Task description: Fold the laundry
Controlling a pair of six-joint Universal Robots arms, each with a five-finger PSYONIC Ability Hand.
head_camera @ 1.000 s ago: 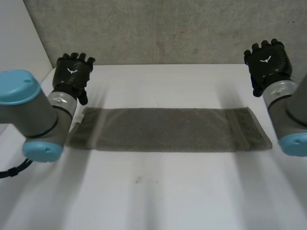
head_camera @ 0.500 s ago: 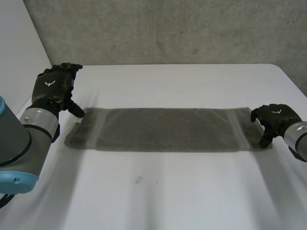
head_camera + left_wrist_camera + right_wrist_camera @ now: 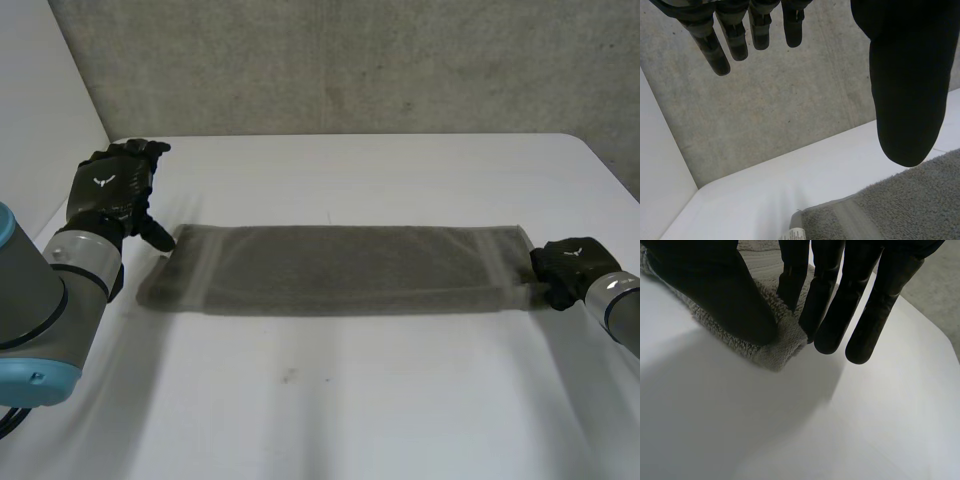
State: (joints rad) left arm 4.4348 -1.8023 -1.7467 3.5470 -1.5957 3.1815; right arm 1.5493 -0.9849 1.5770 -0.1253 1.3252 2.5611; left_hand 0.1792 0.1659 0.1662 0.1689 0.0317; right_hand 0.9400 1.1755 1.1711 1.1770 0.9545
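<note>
A grey towel, folded into a long strip, lies flat across the white table. My left hand hovers at the towel's far left corner, open, its thumb and fingers spread apart above the towel and its small white label. My right hand is down at the towel's right end, at the near corner. In the right wrist view that hand pinches the towel's corner between thumb and fingers.
A concrete wall rises behind the table's far edge. A white panel stands at the left. The table's right edge runs close to my right hand. Bare tabletop lies in front of the towel.
My right hand dropped from up at the far right to the towel's right end and closed on its corner. My left hand moved only a little and still hovers at the towel's left end.
</note>
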